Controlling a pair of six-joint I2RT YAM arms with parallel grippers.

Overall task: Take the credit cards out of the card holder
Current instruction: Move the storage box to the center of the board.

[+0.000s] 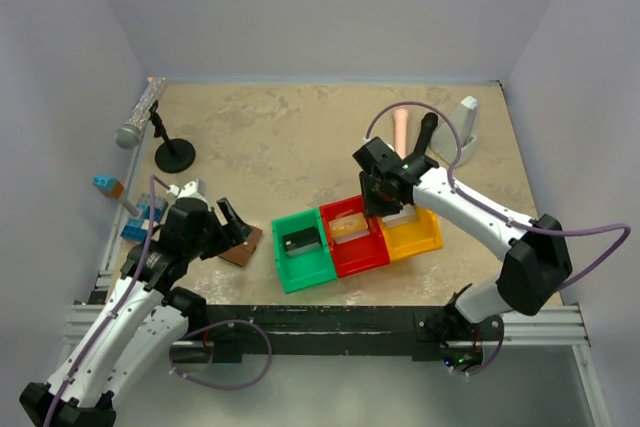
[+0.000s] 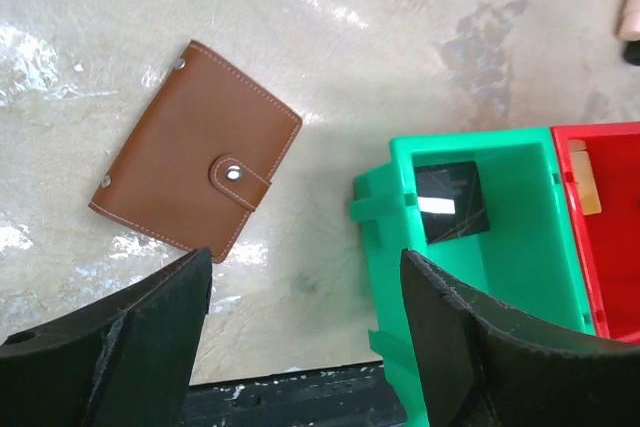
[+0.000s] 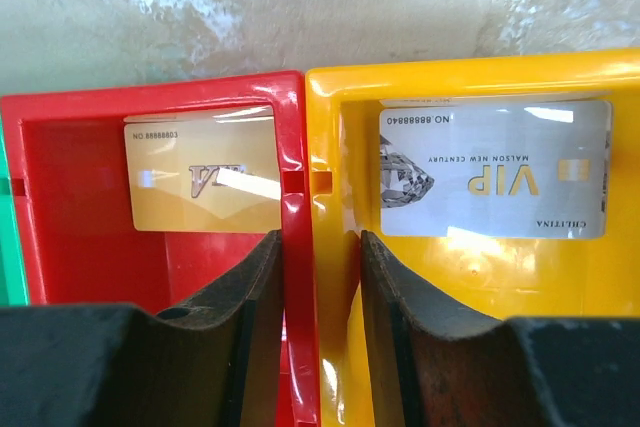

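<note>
The brown card holder [image 2: 195, 147] lies snapped closed on the table, left of the green bin [image 2: 395, 207]; it also shows at the left arm's tip [image 1: 242, 245]. My left gripper [image 2: 305, 262] hovers open over bare table between the two, holding nothing. A dark credit card [image 2: 450, 199] lies in the green bin. A gold card [image 3: 200, 187] lies in the red bin [image 3: 80, 207], and a silvery VIP card [image 3: 495, 182] in the yellow bin [image 3: 560, 277]. My right gripper [image 3: 320, 242] straddles the adjoining red and yellow walls, its jaws pressed against them.
The three bins stand in a row mid-table. A microphone on a stand [image 1: 140, 117] and blue blocks [image 1: 108, 185] are at the left wall. A beige cylinder [image 1: 401, 127] and a white object [image 1: 467, 122] lie at the back right. The black front rail [image 2: 290, 397] runs below the left gripper.
</note>
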